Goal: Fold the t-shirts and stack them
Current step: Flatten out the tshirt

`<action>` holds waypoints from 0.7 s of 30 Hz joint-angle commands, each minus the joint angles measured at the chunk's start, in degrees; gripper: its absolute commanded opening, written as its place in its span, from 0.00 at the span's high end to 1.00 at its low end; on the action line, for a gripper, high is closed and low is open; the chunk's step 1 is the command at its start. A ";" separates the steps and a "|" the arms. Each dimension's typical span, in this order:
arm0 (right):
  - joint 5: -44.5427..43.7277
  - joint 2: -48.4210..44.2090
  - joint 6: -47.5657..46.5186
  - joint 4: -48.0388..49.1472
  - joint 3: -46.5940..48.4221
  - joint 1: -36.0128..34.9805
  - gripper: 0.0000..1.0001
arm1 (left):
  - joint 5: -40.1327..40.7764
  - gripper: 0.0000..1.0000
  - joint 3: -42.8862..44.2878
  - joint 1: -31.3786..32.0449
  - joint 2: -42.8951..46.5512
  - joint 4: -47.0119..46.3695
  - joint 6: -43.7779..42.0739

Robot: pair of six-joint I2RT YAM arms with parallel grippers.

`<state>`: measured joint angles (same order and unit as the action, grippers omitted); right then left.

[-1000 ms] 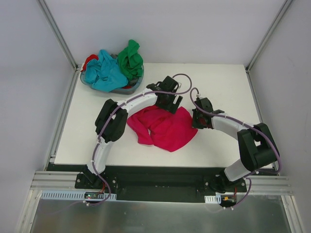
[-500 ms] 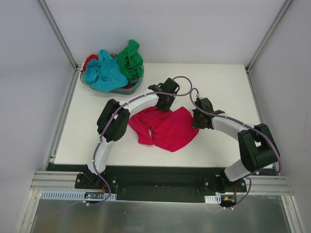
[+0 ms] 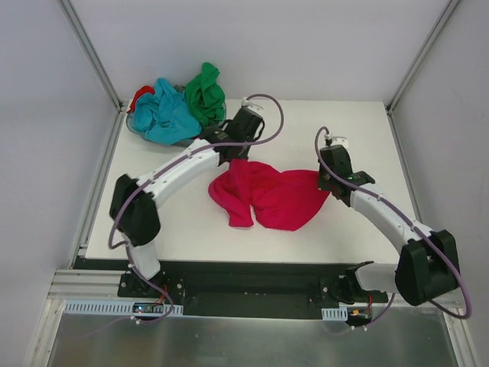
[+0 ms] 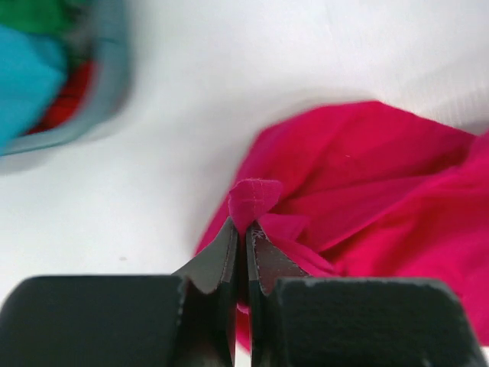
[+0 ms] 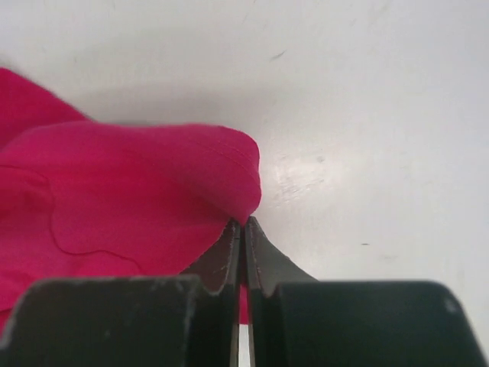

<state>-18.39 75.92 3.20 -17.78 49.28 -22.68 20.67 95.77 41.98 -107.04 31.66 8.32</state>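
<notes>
Now, starting at my near edge, both arms have swung outward over the last second, and the pink shirt (image 3: pixel 271 195) lying mid-table (image 3: pixel 153 199) between them is drawn wider than it was. The right gripper (image 5: pixel 243 222) has moved out to the right with its fingers pressed together on a rounded fold at the shirt's right edge. The left gripper (image 4: pixel 244 229) has pulled away to the far left, toward the basket (image 4: pixel 114 69), and is likewise pinched tight on a small peak of pink cloth at the shirt's far-left edge. I read this as the spreading step: the shirt is being tensioned flat so that a fold can begin, but it is bunched and creased in the middle, with a sleeve-like flap hanging toward me, so nothing is folded yet. Farther back, at the far-left corner, the one grey basket holds the rest: a turquoise shirt (image 3: pixel 164 115), a green shirt (image 3: pixel 205 93) and a red one (image 3: pixel 140 95) that only peeks out behind and beneath the turquoise. By my count that makes four shirts, one out on the table and three waiting, with two grippers both busy on the first. No stack exists so far.
</notes>
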 commanded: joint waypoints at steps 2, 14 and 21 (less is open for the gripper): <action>-10.34 -10.16 -8.20 -5.15 7.49 1.49 0.99 | 15.61 1.00 -3.91 -0.49 17.29 -0.37 -0.58; -8.95 -25.11 -21.74 -10.51 28.92 3.69 0.99 | 6.59 1.00 -7.79 -2.60 46.11 -8.71 -5.41; -7.02 -30.21 -26.05 -13.06 43.60 3.69 0.99 | -1.92 1.00 -8.41 -2.69 60.36 -12.59 -7.53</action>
<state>-27.38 48.66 -18.48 -29.28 84.49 -19.22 26.11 86.91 39.53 -52.42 24.40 3.29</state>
